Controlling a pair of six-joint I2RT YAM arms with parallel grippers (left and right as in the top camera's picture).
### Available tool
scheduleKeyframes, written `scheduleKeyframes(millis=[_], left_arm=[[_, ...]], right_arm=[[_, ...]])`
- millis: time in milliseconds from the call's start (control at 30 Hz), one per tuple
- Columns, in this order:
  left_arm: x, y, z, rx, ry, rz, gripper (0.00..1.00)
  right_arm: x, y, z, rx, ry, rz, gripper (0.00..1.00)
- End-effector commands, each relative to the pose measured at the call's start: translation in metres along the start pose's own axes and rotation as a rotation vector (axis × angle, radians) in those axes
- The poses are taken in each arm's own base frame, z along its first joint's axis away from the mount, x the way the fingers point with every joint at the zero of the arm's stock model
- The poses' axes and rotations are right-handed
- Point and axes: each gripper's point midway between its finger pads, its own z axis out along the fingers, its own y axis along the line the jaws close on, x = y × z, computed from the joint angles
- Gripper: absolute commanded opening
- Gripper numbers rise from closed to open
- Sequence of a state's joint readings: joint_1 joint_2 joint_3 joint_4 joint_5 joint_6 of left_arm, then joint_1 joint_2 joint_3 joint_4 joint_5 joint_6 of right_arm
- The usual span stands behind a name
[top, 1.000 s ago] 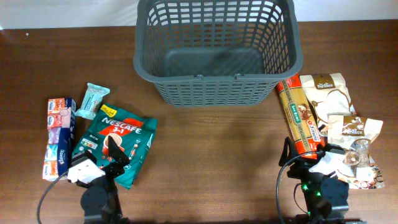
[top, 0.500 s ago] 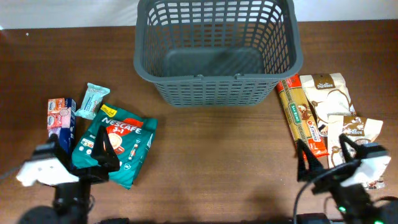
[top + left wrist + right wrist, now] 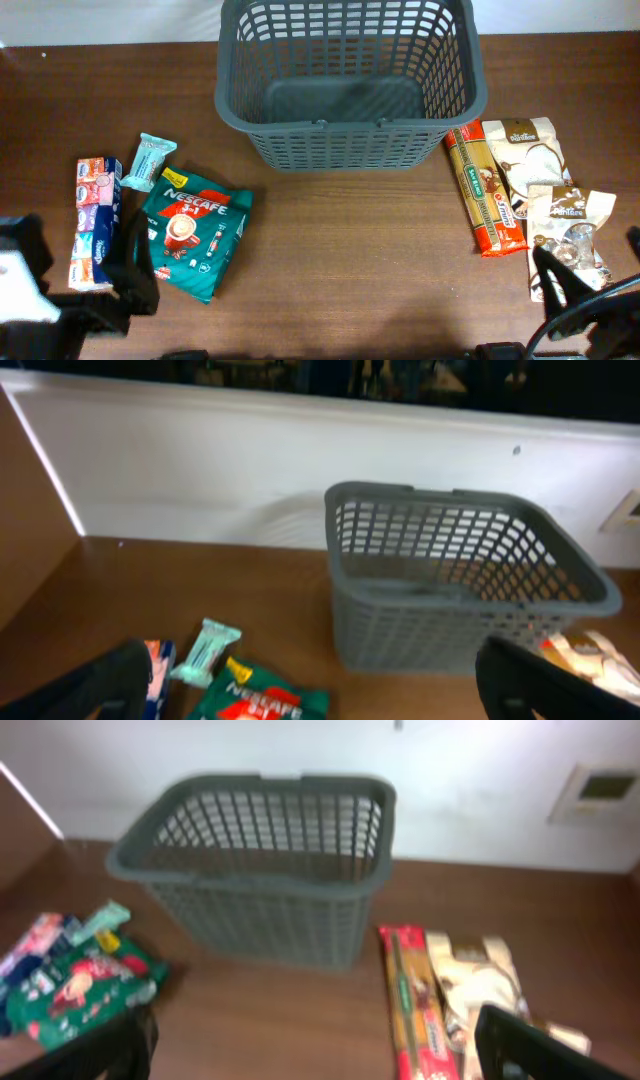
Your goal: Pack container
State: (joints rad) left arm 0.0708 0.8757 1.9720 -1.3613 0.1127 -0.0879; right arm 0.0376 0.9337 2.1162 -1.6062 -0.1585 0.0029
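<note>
Overhead, the container (image 3: 350,150) sits mid-way along the tabletop's far edge, well apart from my left tool (image 3: 85,258) and right tool (image 3: 590,262), both spread wide and empty near the near corners; both have drawn back since a moment ago, container unmoved

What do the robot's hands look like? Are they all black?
Mostly. The left gripper has two chunky black fingers on a white, block-shaped body. The right gripper has black fingers too, and what looks like a thin black cable curves beside it. No markings show.
</note>
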Motion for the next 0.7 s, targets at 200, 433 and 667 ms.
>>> scheduleKeyframes(millis=[200,433,667], left_arm=[[0.023,0.046,0.020,-0.253,0.198,0.046,0.99],[0.036,0.067,0.039,-0.378,0.256,0.137,0.99],[0.078,0.069,0.074,-0.391,0.391,0.177,0.99]], right_arm=[[-0.011,-0.045,0.017,0.246,0.097,-0.019,0.99],[0.029,-0.082,0.052,0.429,0.305,0.033,0.99],[0.066,-0.100,0.093,0.506,0.490,0.158,0.99]])
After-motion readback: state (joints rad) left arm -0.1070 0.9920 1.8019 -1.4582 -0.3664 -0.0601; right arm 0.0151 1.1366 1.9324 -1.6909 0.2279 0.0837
